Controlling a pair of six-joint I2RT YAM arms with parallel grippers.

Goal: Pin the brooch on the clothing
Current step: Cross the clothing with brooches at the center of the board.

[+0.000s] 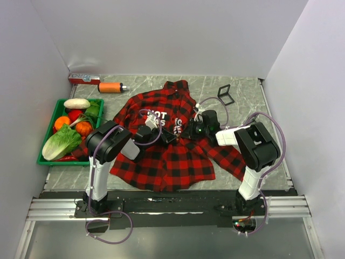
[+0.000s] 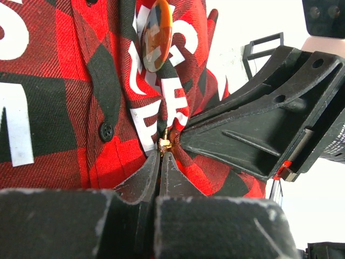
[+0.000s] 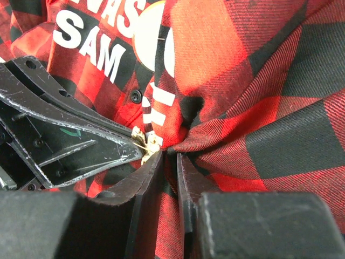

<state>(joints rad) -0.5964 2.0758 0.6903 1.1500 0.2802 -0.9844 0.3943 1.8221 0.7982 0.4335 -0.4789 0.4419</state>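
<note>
Left arm [image 1: 110, 143]: reaches right, low over the chest; left jaws clenched on the brooch's gold end.
Right arm [image 1: 256, 143]: bent leftward, meeting it; right jaws pinching a shirt fold.
Shirt [image 1: 161, 162]: one, spread across the worktop [image 1: 242, 91].
Brooch [image 2: 156, 35]: one, amber oval, on the white lettering.

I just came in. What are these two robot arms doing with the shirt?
The two arms are working on a red-and-black plaid shirt spread on the table, to pin a brooch on it. The right end effector pinches a fold of the chest fabric. The left end effector is closed on a small gold piece at that fold, probably the brooch's pin. The oval orange-brown brooch lies against the white lettering. Whether the pin is fastened cannot be seen.
</note>
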